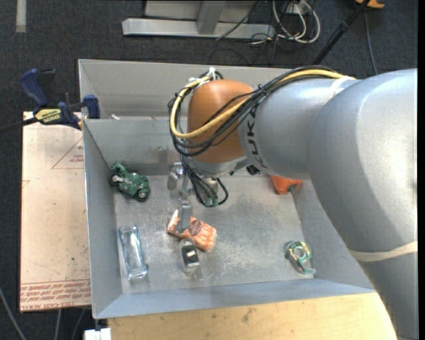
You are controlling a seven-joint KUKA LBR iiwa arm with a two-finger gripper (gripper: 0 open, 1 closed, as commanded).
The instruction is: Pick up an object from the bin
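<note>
We noted a bulky silver-grey arm (345, 146), a glossy orange wrist cover (216, 113), and yellow and black cables (302, 73) looped around it.

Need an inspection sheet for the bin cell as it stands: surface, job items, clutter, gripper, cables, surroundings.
surface: grey metal bin, floor scuffed.
job's things: orange crumpled packet, mid-bin, under the gripper.
clutter: green toy motorcycle left; clear plastic piece lower left; small dark piece just below the packet; green-yellow trinket lower right; orange thing partly behind the arm.
grippers: gripper low at the packet's left end; contact unclear.
cables: yellow and black cables looped round the wrist's orange cover.
surroundings: dark carpet; loose cables beyond the bin.
</note>
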